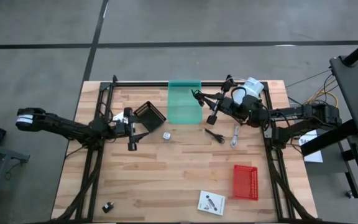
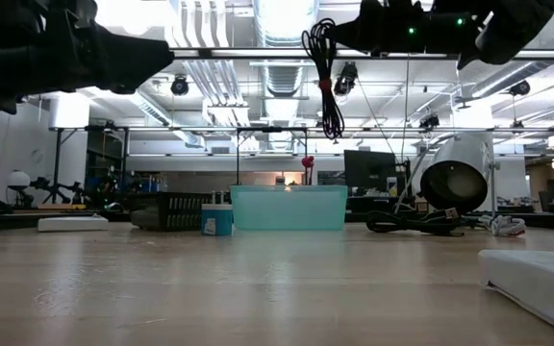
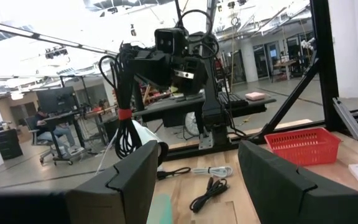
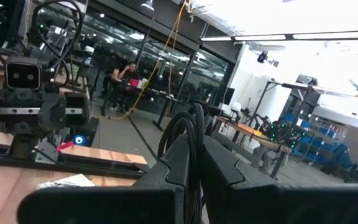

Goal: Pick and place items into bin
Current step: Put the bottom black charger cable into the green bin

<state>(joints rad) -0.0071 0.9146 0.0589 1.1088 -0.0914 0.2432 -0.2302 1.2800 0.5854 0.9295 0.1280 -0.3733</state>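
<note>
A coiled black cable (image 2: 328, 86) with a red band hangs high over the table, and my right gripper (image 1: 201, 98) is shut on it by the right rim of the teal bin (image 1: 184, 102). My left gripper (image 1: 131, 129) waits open at mid-left with nothing between its fingers (image 3: 132, 183). On the wood lie a tiny white cube (image 1: 166, 135), a small bundled black cable (image 1: 214, 134), a silvery piece (image 1: 235, 135), a flat white packet (image 1: 211, 202) and a small black piece (image 1: 109, 206). My right gripper pinches the top loops of the coil (image 4: 190, 127) between its two fingers. The fingers reach roughly level from the table's right side. The bundle hangs straight down below them (image 3: 124, 130), lifted clear of the table and above the bin's rim.
A black mesh basket (image 1: 149, 114) stands just left of the bin, close to my left gripper. A red basket (image 1: 245, 182) sits at the near right. The table's black frame rails (image 1: 272, 162) run along both sides.
</note>
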